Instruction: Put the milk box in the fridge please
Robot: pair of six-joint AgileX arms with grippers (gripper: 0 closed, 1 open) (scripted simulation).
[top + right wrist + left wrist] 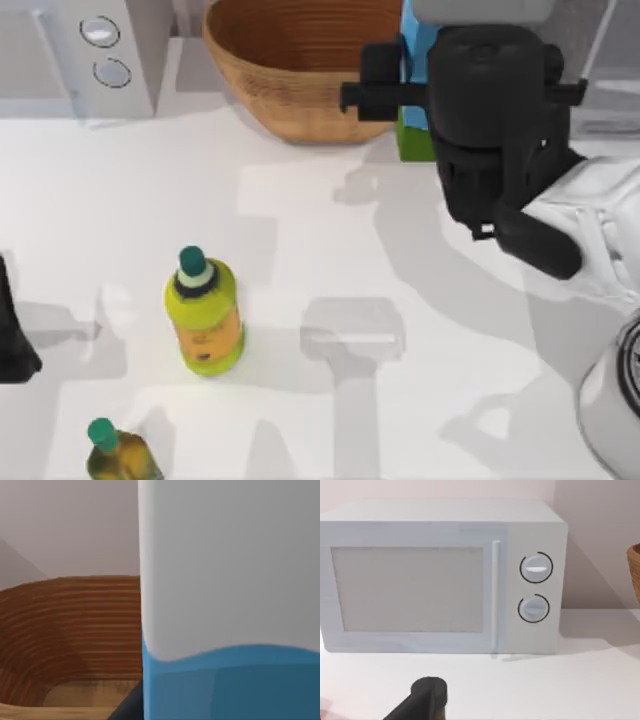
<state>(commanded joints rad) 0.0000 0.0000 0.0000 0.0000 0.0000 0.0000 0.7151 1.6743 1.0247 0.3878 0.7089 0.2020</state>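
Milk box (414, 90) stands at the table's far right, just beside the wicker basket (300, 70), with the right gripper (400, 97) level with it and its wrist camera pressed close to the white-and-blue carton face (225, 580); whether the jaws are spread or pinching the box, I cannot tell. Left arm (12, 330) sits parked at the left edge, its jaws likewise unreadable. Judging by this, the task is early: grasp unconfirmed, lift, carry and placement in the fridge all remain.
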